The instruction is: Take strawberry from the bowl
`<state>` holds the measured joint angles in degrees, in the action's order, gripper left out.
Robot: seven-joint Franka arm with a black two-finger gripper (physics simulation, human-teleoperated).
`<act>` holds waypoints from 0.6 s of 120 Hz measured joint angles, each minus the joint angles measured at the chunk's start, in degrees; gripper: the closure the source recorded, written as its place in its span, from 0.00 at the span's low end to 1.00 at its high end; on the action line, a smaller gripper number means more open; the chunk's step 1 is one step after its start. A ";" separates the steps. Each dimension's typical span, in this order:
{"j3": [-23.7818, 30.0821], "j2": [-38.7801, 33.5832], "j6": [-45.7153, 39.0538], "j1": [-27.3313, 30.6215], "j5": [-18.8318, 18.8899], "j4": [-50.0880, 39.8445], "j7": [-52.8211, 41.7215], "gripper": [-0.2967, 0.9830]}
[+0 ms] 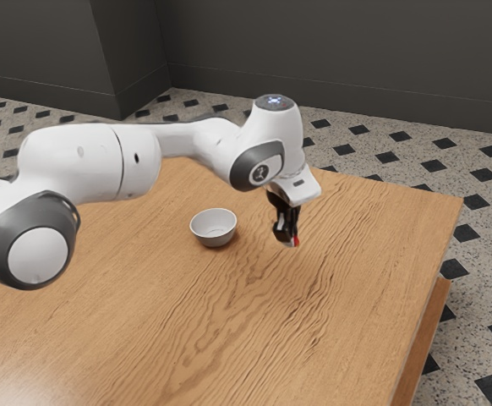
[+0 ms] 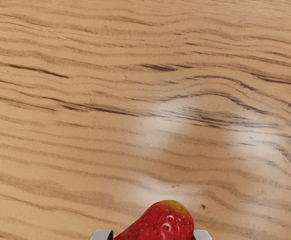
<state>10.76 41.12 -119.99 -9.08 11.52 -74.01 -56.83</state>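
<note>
1. At the exterior view's left, the white arm [image 1: 136, 161] reached in over the wooden table [image 1: 373, 254], with its gripper [image 1: 287, 237] pointing down.
2. Next came the bowl [image 1: 214, 228], upright on the table, at about nine o'clock from the gripper and clear of it.
3. The gripper was pinching the strawberry [image 2: 160, 222], its two fingers [image 2: 103, 235] pressed against opposite sides of the fruit. The strawberry was outside the bowl, at about three o'clock from it in the exterior view. Whether it touched the table, I could not tell.
4. As a judgement, it would handle as a light, soft thing that bruised easily. Its seeded skin should have given some grip, though the rounded sides could have slid or rolled under an uneven squeeze. The place to hold it was across the widest part of the body, gently, with both pads level.
5. Taking the two fingers as nine and three o'clock, and noon as the berry's exposed side, its yellowish end pointed between one and two. The long axis seemed to slant from there toward seven or eight, oblique to the pinch. No leaves showed, so I could not tell stem end from tip.
</note>
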 joint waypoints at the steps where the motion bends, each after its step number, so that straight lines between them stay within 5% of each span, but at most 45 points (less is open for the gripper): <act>1: 0.01 0.01 -0.06 0.01 -0.02 0.00 0.05 0.69; 22: 0.04 0.04 -0.54 0.19 -0.66 -0.12 0.85 0.44; 48: 0.04 -1.21 -0.57 0.26 -0.87 -0.54 1.79 0.31; 63: -0.93 -28.01 12.80 0.78 -1.88 -6.36 12.71 0.27; 72: -4.80 -35.59 22.81 7.62 -3.41 -3.04 19.75 0.26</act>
<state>5.96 5.53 -97.18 -1.45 8.10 -77.05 -37.08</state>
